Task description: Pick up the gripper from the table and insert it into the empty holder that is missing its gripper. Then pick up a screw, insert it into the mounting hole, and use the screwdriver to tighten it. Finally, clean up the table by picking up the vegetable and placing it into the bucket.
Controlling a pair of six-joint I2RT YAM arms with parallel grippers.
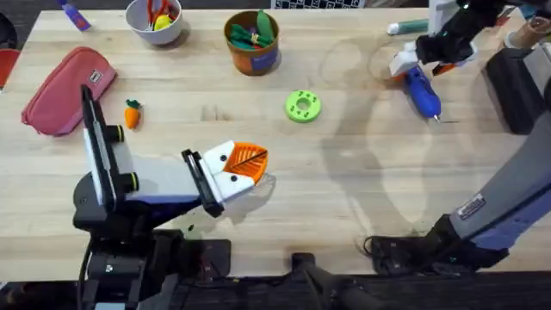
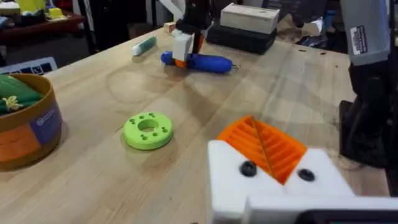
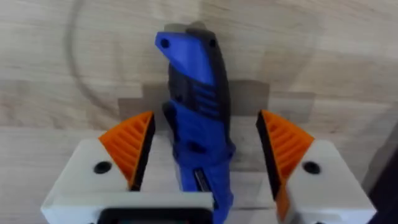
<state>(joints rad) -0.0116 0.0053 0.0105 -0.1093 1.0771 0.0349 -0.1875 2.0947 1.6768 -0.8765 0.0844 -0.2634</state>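
white blocky left gripper [image 1: 244, 170], nearest the overhead camera on its black and grey arm, lies low over the front middle of the pale wooden tabletop [image 1: 344, 207]. its orange ribbed pads [image 2: 264, 146] look pressed together with nothing between them, two black screw heads showing on the white mounts in the left wrist view.

beyond it sits a bright green plastic ring with small holes [image 1: 302, 106], flat on the wood. farther back stands the small round orange-brown bucket with a blue patch [image 1: 253, 43], green and orange toy pieces inside. a white bowl [image 1: 155, 19] with red and yellow items is to its left.

on the left side a tiny orange toy carrot with a green leafy top [image 1: 132, 114] lies on the tabletop just beside a pink zipped fabric pouch [image 1: 69, 88], well apart from the bucket.

at the far right the right gripper [image 1: 422, 62] is down over the blue, thick pen-shaped electric screwdriver [image 1: 422, 89], which lies flat with its thin silver bit toward the front. in the right wrist view the fingers [image 3: 129, 148] are spread, one orange pad on each side of the blue body [image 3: 198, 134] with gaps on both sides, not pinching it. a teal marker with a white cap [image 2: 144, 45] lies behind.
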